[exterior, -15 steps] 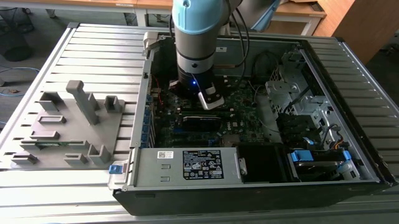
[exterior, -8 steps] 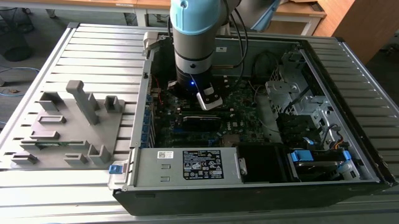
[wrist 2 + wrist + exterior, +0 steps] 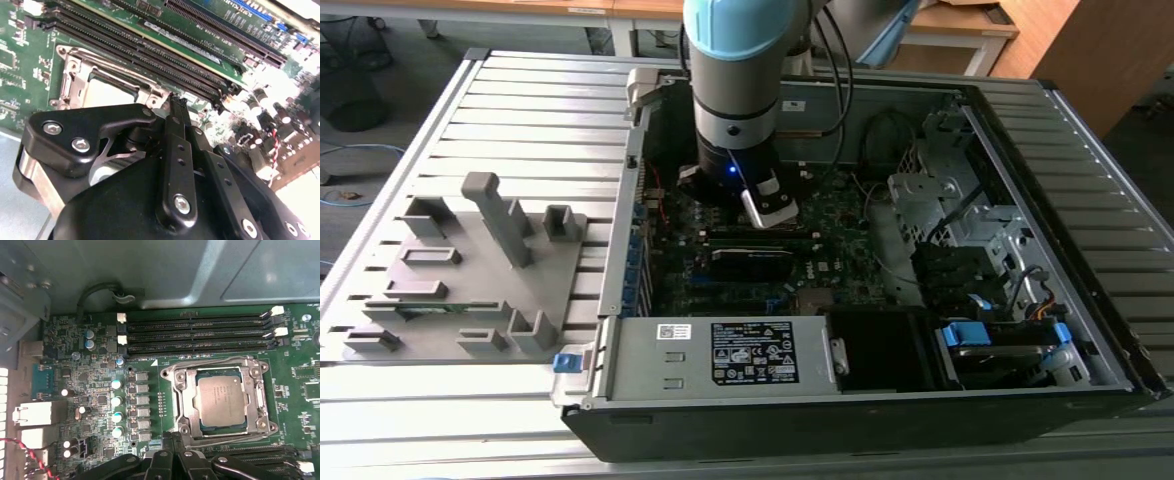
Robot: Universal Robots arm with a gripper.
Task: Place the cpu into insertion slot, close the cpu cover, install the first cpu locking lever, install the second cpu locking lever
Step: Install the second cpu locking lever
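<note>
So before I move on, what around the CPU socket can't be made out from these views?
- The levers' seating: too fine to judge along the cpu cover in the first wrist view.
- The cover's near edge: hidden behind the gripper.
- The cpu in the second wrist view: glared white and partly behind the gripper.
- The insertion slot in the exterior view: the arm stands in front of it.

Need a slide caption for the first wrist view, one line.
CPU seated in the socket with the cover closed over it, gripper poised at the socket's edge.
</note>
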